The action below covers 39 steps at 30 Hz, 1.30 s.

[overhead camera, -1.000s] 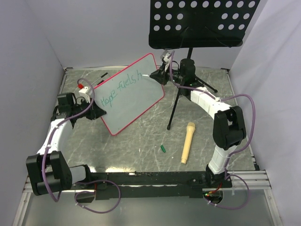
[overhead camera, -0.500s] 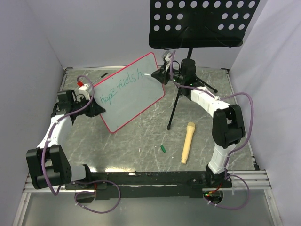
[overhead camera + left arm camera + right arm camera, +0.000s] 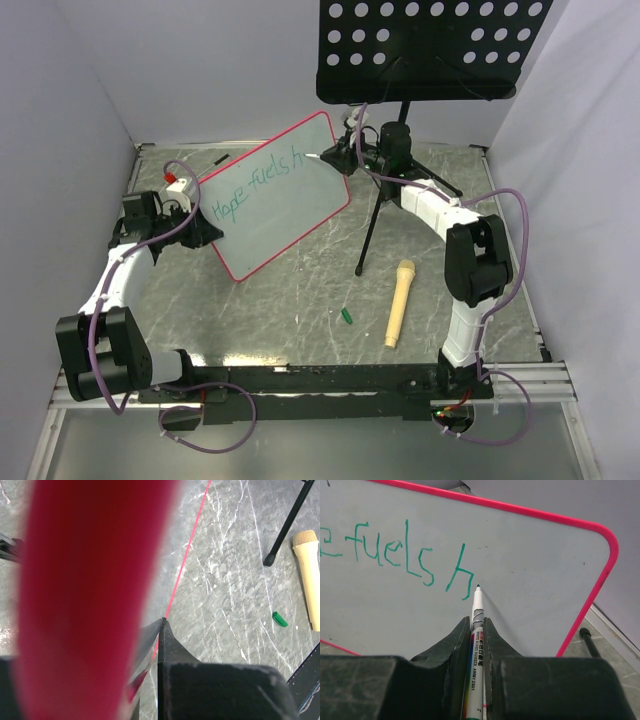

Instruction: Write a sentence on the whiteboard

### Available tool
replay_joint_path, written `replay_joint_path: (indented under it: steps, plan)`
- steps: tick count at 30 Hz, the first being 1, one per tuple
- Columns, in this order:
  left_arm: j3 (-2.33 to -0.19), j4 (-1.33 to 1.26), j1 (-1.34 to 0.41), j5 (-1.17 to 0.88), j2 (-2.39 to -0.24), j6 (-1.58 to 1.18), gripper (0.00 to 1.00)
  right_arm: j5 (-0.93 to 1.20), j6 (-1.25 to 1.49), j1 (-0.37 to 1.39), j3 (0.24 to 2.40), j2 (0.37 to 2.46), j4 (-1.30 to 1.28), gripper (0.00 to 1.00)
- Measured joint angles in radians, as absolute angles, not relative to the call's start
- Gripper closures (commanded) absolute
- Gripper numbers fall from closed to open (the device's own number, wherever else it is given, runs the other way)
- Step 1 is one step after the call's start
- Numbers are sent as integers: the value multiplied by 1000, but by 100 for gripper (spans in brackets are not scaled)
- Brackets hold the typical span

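The whiteboard [image 3: 285, 205], pink-framed, stands tilted on its lower edge at the back left of the table. My left gripper [image 3: 205, 236] is shut on its lower left frame, which fills the left wrist view as a blurred pink band [image 3: 85, 595] beside one black finger [image 3: 172, 652]. The sentence [image 3: 258, 184] reads "Hope fuels h" in teal; its last letters [image 3: 410, 555] show in the right wrist view. My right gripper [image 3: 337, 156] is shut on a white marker [image 3: 476, 630], whose tip rests at the board [image 3: 535, 575] just right of the "h".
A black perforated music stand tray [image 3: 430, 45] hangs over the back, its pole and legs [image 3: 378, 215] behind my right arm. A beige microphone [image 3: 398, 302] and a green marker cap [image 3: 346, 316] lie on the marbled table. A black pen [image 3: 220, 160] lies behind the board.
My left arm and the board shifted slightly a second ago, then held still. My right gripper edged a little left along the board with the marker, and its elbow swung inward.
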State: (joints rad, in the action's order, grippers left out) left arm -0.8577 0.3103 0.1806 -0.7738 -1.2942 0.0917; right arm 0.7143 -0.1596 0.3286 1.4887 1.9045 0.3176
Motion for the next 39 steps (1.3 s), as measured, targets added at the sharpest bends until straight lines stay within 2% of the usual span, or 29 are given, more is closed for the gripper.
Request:
replay_joint_path:
  steps: [39]
  plan:
    - [-858, 305, 181, -770, -1303, 68, 99, 641, -181, 336, 1525, 1927, 276, 100]
